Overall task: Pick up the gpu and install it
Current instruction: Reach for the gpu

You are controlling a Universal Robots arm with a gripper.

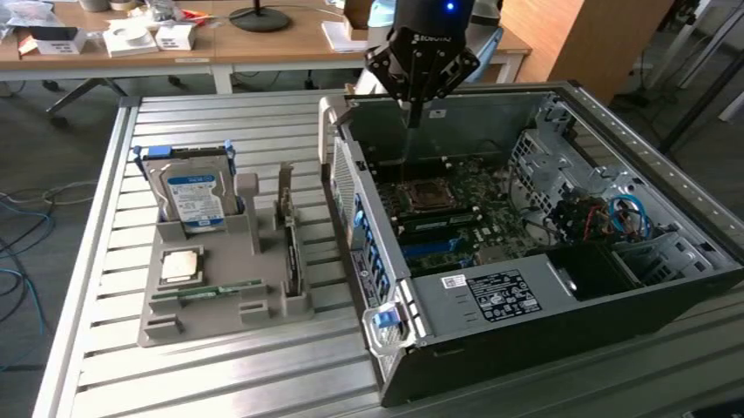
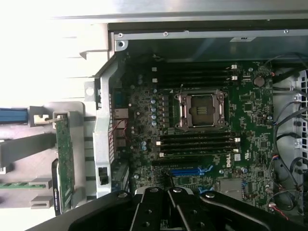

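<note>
The gpu (image 1: 289, 248) stands on edge in a grey holder (image 1: 221, 313) on the exterior view's left, a thin green card beside the open computer case (image 1: 500, 296). In the wrist view the gpu (image 2: 64, 154) shows as a narrow green strip in the same holder (image 2: 29, 149). My gripper (image 1: 409, 115) hangs above the far part of the case, well apart from the card. Its black fingers meet at the tips with nothing between them. In the wrist view the gripper (image 2: 170, 188) is over the motherboard (image 2: 250, 115), near a blue slot (image 2: 190, 171).
The holder also carries a blue-labelled hard drive (image 1: 193, 197), a processor chip (image 1: 181, 265) and a green memory stick (image 1: 209, 290). The case has a processor socket (image 2: 199, 109), memory slots and cables (image 1: 616, 218). All of it rests on a slatted metal table (image 1: 233, 374); desks stand behind.
</note>
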